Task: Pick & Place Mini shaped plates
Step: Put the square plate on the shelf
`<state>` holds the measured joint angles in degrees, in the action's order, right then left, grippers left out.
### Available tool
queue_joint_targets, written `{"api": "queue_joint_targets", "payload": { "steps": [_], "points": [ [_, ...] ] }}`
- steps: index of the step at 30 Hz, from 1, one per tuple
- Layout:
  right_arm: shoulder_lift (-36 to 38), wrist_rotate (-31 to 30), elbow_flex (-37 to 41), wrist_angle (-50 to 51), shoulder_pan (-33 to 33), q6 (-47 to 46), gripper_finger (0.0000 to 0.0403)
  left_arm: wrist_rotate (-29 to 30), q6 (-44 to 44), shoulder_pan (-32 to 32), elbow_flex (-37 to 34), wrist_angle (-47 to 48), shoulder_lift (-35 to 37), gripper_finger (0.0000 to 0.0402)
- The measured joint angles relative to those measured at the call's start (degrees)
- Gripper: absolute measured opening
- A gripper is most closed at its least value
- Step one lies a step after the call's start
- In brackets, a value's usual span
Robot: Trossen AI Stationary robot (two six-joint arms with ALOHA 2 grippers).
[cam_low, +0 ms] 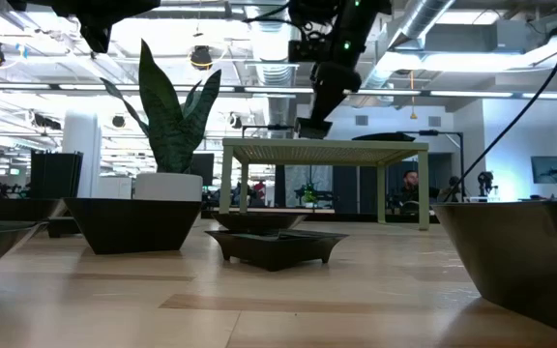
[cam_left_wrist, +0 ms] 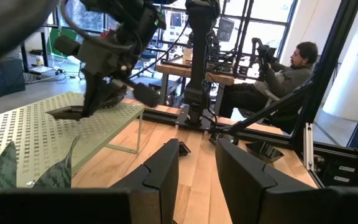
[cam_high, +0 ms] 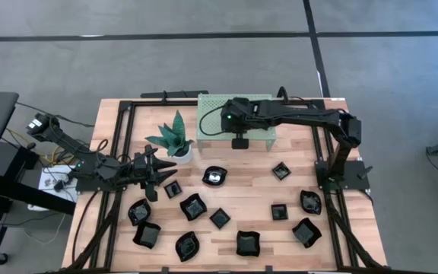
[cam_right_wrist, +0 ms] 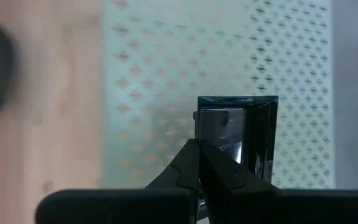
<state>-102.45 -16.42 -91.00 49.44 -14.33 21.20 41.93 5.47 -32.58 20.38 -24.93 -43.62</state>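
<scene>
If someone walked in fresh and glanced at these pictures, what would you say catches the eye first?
Probably the right gripper, shut on a small glossy black square plate just over the green perforated metal shelf at the table's far edge. Next, the scatter of black mini plates across the wooden table's near half, beside the green-leaved plant in a white pot, where the left gripper hovers.

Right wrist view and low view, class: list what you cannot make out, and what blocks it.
- Right wrist view: the glossy black square plate is partly covered by the right gripper.
- Low view: the green perforated metal shelf shows edge-on, so its top is hidden.
- Low view: the near dish is cut off.
</scene>
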Motion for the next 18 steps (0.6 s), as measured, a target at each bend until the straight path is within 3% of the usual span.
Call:
{"api": "queue_joint_targets", "payload": {
  "steps": [4,18],
  "points": [
    [-0.02,-2.96,0.39,-0.46,-0.03,0.14,0.0000,-0.01,-0.02,0.00,0.00,0.00,0.00,0.0108],
    [0.00,-1.88,0.35,-0.32,-4.57,0.05,0.0007,-0.02,1.45,0.00,0.00,0.00,0.00,0.0108]
  ]
}}
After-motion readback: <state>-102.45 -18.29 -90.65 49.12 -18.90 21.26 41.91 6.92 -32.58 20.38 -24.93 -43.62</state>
